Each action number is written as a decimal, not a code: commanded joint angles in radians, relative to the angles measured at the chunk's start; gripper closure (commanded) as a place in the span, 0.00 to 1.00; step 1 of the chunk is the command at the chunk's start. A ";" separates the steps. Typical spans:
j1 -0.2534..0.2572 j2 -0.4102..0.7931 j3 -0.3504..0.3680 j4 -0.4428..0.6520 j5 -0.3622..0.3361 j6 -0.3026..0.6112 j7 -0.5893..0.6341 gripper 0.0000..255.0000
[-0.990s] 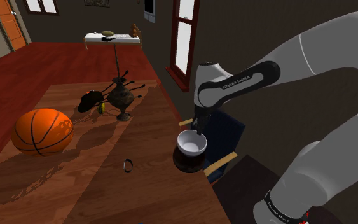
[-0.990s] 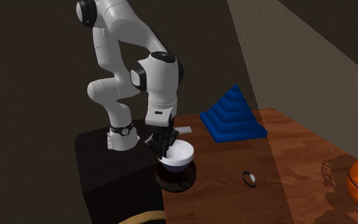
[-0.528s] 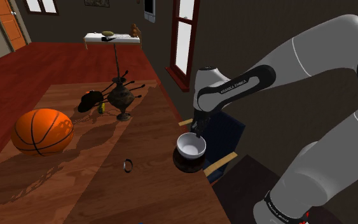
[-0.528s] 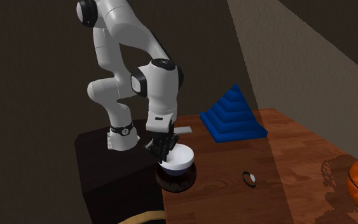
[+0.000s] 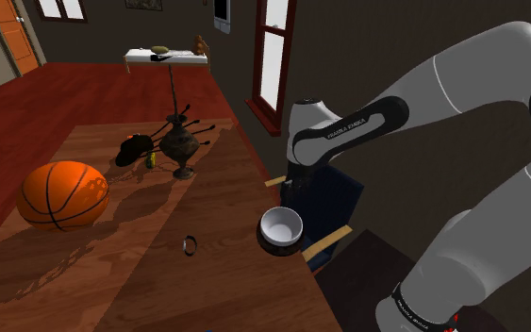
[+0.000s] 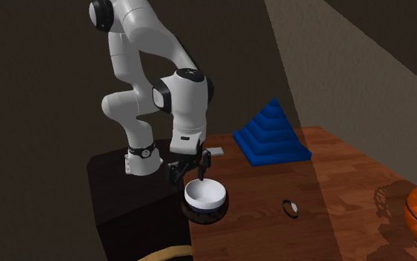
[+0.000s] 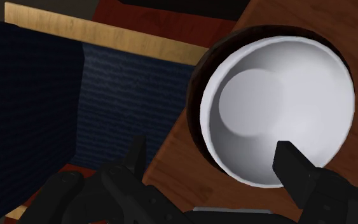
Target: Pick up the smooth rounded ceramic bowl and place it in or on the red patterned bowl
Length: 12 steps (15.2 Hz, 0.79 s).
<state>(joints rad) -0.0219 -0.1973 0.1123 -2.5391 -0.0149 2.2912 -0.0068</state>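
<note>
1. The white arm (image 5: 461,85) rises from the stand (image 6: 121,199) at the shoulder view's 4 o'clock. It arches over towards 10 o'clock and bends at the wrist, so the hand points almost straight down at the near edge of the surface (image 5: 112,273).
2. The tool (image 6: 187,172) hangs just above the two bowls with its black fingers (image 6: 201,170) spread wide and nothing clasped between them. In the wrist view one finger stands over the white bowl's hollow and the other outside its rim.
3. The white bowl (image 5: 281,225), smooth and rounded, sits upright, nested in the dark bowl (image 5: 280,249). The dark bowl's rim shows as a dark ring around it. Both stand at the very edge of the surface, at 6 o'clock of the tool in the shoulder view.
4. Whether a fingertip touches the white rim is hard to tell; it looks slightly clear of it.
5. A dark blue chair (image 5: 339,198) with pale wooden rails stands just off the surface's edge, at 2 o'clock of the bowls in the shoulder view, close beside the hand.
6. On the surface in the shoulder view, a small ring (image 5: 190,246) lies at 9 o'clock of the bowls, apart from them. A basketball (image 5: 62,194) sits much farther out the same way. A dark branched candle holder (image 5: 180,141) stands at 11 o'clock.
7. In the second exterior view a blue stepped pyramid (image 6: 271,135) stands at 1 o'clock of the bowls, well apart from the tool.
</note>
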 commanded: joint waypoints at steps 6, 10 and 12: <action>0.004 -0.073 -0.002 0.070 0.010 -0.142 -0.008 0.00; 0.004 -0.073 -0.002 0.070 0.010 -0.142 -0.008 0.00; 0.004 -0.073 -0.002 0.070 0.010 -0.142 -0.008 0.00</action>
<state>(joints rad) -0.0180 -0.2701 0.1102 -2.4694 -0.0046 2.1492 -0.0145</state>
